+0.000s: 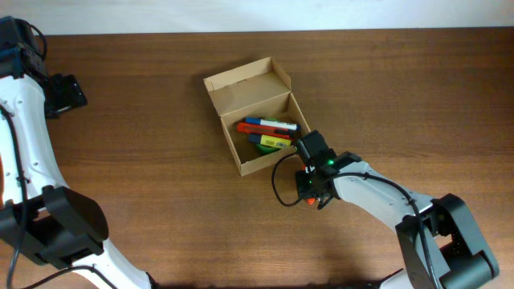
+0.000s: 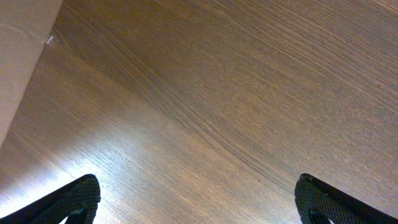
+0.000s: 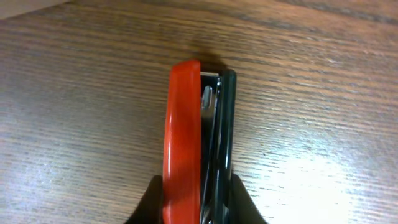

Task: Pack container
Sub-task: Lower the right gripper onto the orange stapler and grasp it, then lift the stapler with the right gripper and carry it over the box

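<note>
Tan cardboard container sits open on the wooden table, flap lid up, coloured pens inside. Overhead, the right gripper hangs just off the container's corner, a sliver of red stapler barely showing under it; the left gripper is well away from the container. Left wrist: two ribbed black fingertips spread wide, cut off below. Right wrist: glossy red-and-black stapler clamped between dark fingers, its rear hidden.
</note>
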Robot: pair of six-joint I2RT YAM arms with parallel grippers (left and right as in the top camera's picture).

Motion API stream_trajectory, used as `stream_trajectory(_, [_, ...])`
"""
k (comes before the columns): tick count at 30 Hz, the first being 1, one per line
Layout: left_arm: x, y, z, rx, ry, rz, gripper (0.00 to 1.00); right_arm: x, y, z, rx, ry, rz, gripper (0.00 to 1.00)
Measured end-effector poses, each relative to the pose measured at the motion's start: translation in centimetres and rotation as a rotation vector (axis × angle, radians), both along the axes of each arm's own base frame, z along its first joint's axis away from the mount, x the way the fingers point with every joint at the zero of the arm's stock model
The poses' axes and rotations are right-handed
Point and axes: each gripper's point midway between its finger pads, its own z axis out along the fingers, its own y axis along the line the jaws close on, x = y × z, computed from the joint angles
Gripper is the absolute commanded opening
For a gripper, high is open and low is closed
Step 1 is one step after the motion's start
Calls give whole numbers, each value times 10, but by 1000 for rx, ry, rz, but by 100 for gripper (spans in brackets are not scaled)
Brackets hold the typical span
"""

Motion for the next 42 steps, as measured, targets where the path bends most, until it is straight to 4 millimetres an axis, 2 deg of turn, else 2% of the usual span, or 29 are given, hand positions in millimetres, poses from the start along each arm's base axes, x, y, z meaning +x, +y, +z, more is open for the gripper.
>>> stream_trajectory(12, [0,0,0,0,0,0,100,1,0,3,6,-9,-5,4])
stream_trajectory(17, [0,0,0,0,0,0,100,1,-2,21,22,-40,-13,4])
stream_trajectory(27, [0,0,0,0,0,0,100,-8,-41,54,1,-35,-70,4])
stream_trajectory(31, [0,0,0,0,0,0,100,8,-45,85,-8,-65,-26,4])
stream_trajectory(35, [0,0,0,0,0,0,100,45,-40,138,7,-200,32,4])
stream_trajectory(36, [0,0,0,0,0,0,100,57,-39,158,12,-255,50,4])
stream_trajectory(42, [0,0,0,0,0,0,100,95,-37,238,-2,-466,155,3])
